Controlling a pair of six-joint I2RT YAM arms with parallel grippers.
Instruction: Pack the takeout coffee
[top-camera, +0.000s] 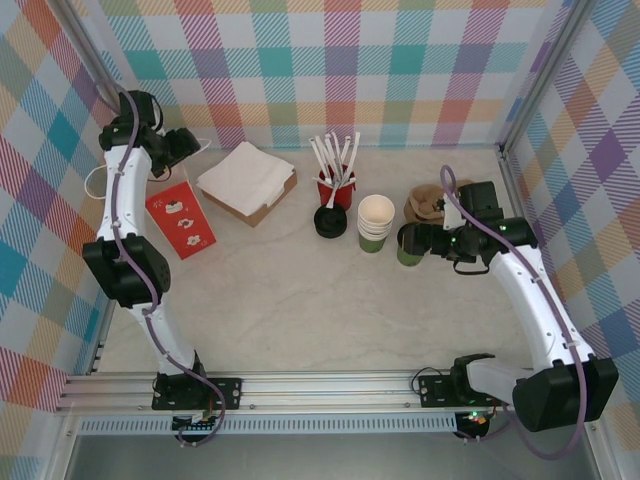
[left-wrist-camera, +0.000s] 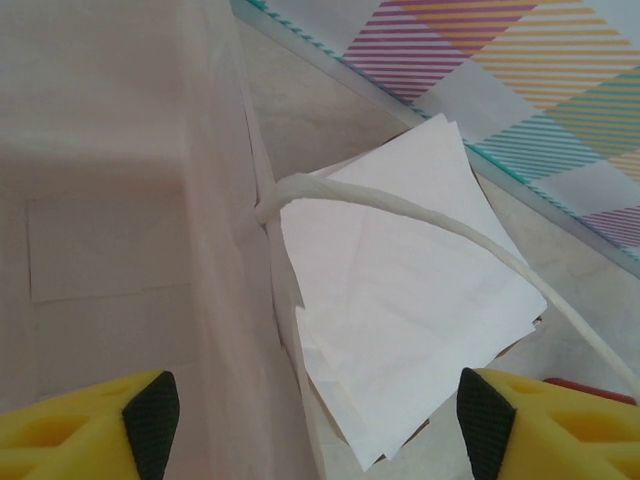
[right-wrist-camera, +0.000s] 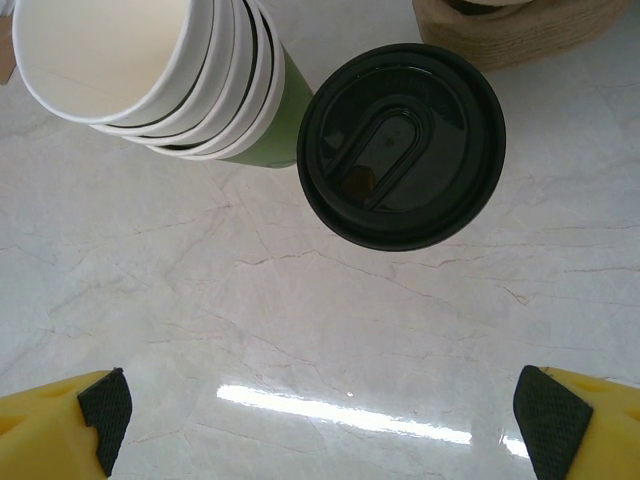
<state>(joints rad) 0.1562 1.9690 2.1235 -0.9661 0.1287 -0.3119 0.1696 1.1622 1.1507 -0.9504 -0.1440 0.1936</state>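
Observation:
A stack of green paper cups with cream rims (top-camera: 375, 222) (right-wrist-camera: 150, 70) stands mid-table. Beside it on the right is a green cup with a black lid (top-camera: 408, 246) (right-wrist-camera: 400, 145). My right gripper (top-camera: 422, 240) (right-wrist-camera: 320, 415) is open; the lidded cup stands just ahead of its fingertips, not between them. The red-and-white paper bag (top-camera: 182, 222) stands at the left, its pale inside (left-wrist-camera: 100, 200) open below my left gripper (top-camera: 188, 147) (left-wrist-camera: 318, 425). That gripper is open and straddles the bag's wall, with the twisted handle (left-wrist-camera: 400, 212) ahead of it.
White napkins on a brown tray (top-camera: 247, 180) (left-wrist-camera: 400, 300) lie right of the bag. A red cup with white sticks (top-camera: 337, 185) and a loose black lid (top-camera: 330, 222) sit left of the cup stack. A brown holder (top-camera: 428, 205) (right-wrist-camera: 520, 30) lies behind the lidded cup.

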